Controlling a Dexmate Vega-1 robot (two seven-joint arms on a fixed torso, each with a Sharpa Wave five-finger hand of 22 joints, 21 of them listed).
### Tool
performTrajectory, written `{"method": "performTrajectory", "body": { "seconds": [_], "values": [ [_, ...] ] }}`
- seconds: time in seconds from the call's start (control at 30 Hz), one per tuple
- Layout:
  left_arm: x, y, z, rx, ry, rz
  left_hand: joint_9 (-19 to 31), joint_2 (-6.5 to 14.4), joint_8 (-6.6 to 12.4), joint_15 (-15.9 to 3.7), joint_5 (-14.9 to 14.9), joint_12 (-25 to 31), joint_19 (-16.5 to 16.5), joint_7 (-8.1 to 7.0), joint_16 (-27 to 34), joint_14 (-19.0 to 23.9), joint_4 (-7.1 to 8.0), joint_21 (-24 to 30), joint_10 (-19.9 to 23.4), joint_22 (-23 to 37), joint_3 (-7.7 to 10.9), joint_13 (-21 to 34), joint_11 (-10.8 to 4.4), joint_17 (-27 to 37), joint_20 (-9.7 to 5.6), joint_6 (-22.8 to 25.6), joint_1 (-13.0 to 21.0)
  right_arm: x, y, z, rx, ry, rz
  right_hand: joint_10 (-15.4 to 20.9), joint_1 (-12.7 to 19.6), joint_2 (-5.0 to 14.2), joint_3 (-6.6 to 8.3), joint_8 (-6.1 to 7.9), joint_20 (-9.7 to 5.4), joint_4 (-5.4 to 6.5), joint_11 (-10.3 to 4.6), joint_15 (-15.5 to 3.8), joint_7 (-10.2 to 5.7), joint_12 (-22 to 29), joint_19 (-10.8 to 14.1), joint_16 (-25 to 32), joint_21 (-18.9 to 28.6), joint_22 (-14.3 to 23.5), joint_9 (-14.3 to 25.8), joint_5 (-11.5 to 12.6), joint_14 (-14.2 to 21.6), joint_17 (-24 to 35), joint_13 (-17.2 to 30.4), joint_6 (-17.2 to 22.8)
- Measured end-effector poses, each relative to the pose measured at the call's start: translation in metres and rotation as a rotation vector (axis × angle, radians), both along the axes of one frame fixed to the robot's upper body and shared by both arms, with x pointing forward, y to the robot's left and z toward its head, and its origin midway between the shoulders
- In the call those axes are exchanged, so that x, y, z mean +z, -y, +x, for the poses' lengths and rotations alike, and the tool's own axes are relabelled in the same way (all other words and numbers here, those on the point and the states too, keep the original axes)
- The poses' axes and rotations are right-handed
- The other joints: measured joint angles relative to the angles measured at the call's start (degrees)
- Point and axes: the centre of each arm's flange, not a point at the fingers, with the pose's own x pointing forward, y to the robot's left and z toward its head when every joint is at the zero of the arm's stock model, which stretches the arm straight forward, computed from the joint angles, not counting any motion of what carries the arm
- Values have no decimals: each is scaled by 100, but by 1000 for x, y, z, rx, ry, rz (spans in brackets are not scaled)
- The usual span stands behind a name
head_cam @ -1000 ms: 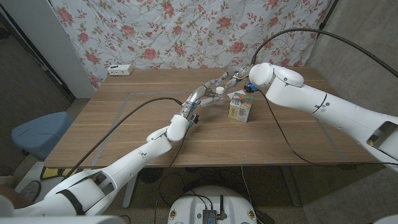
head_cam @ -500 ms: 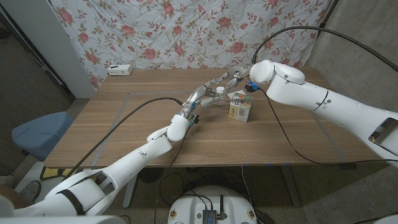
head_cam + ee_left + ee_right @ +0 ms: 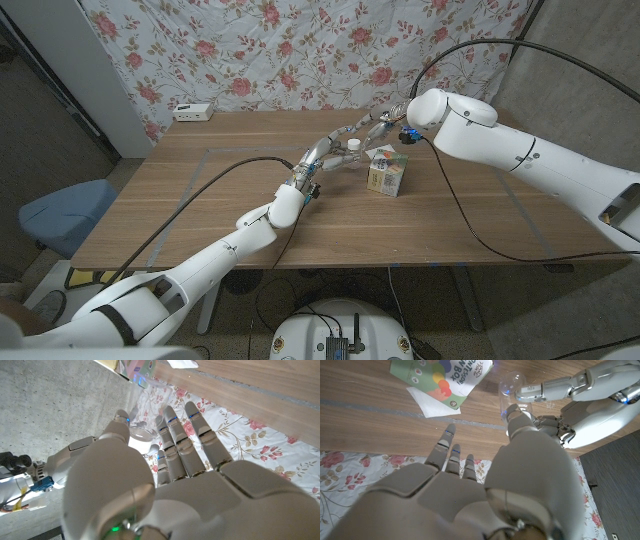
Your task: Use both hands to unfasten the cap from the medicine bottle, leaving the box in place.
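Observation:
The small clear medicine bottle [image 3: 352,153] with its white cap [image 3: 353,145] is at the table's far middle, gripped by my left hand [image 3: 322,152], whose fingers wrap its body [image 3: 511,384]. My right hand [image 3: 378,125] hovers just behind and above the bottle with its fingers spread and nothing in them. Its thumb reaches close to the bottle in the right wrist view; I cannot tell whether it touches. The colourful box [image 3: 386,173] stands upright on the table just right of the bottle. In the left wrist view the bottle [image 3: 138,435] shows between my left hand's [image 3: 165,475] thumb and fingers.
A white device [image 3: 193,112] lies at the table's far left edge before the floral curtain. Black cables [image 3: 455,215] trail over the tabletop from both arms. A white leaflet [image 3: 432,400] pokes out beside the box. A blue chair [image 3: 60,215] stands left of the table.
My right arm's wrist has risen and shifted a little back and to the right, with its hand still over the bottle. The left hand, bottle and box have stayed put.

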Motion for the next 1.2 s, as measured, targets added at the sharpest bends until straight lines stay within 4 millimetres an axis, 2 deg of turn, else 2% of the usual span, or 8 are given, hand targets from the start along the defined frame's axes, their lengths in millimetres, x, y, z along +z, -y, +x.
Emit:
{"method": "performTrajectory", "body": {
  "seconds": [0.1,0.27,0.37,0.53,0.63,0.8,0.97,1.2],
  "values": [
    [0,0,0,1,2,1,0,0,0,0,7,21,0,0,0,0,-23,0,0,0,22,0,0,0,0,0,0,2,2,-1,5,-6,9,-2,-96,-42,-54,34,0,8,58,35,159,16,0,0,0,0,3,0,-6,-15,0,18],
    [1,0,0,3,8,1,0,0,0,0,21,22,-32,-14,0,0,-23,0,0,0,22,0,0,0,-31,-14,0,3,5,-1,10,-12,24,49,-346,-84,-167,44,40,121,172,76,255,39,-15,0,0,0,3,0,-6,1,0,51],
    [1,0,0,4,11,3,0,0,0,0,21,22,-32,-22,0,0,-23,0,0,0,22,1,0,0,-32,-22,0,4,7,-1,11,-12,29,29,-492,-125,-238,87,75,157,233,76,431,39,-31,0,0,0,3,0,-6,1,0,43],
    [2,1,0,5,16,3,0,0,0,0,21,22,-32,-21,0,0,-23,0,0,0,22,4,0,-8,-32,-21,1,4,7,-1,23,-24,37,-14,-656,-172,-324,89,93,197,276,105,618,39,-50,0,0,0,29,39,-38,-15,-1,14],
    [3,1,0,6,20,4,0,0,0,0,21,21,-32,-21,0,0,-41,0,0,0,39,5,0,-15,-32,-21,1,4,7,-1,29,-32,40,-43,-726,-211,-341,88,93,214,305,105,646,39,-50,0,0,0,29,39,-38,-15,-1,10],
    [3,1,-1,8,26,5,0,-1,0,0,20,20,-32,-20,0,0,-42,0,0,0,50,5,0,3,-31,-20,1,5,7,1,33,-34,40,-53,-977,-290,-485,88,124,311,397,104,857,39,-19,0,0,0,29,105,-38,1,-1,2],
    [4,1,-1,8,29,5,0,-1,0,0,20,15,-31,-41,0,0,-35,0,0,0,58,5,0,3,-31,-41,1,3,4,1,43,-39,37,-63,-1247,-299,-590,131,147,417,407,104,1033,39,4,11,0,0,56,171,-38,1,28,8],
    [4,2,-1,8,31,6,0,-1,0,0,19,0,-84,-41,0,0,-35,0,0,0,58,4,0,2,-42,-41,1,0,0,2,52,-28,35,-10,-1501,-322,-723,133,154,501,460,124,1062,61,12,29,0,0,83,249,-17,-9,28,41]
  ]
}}
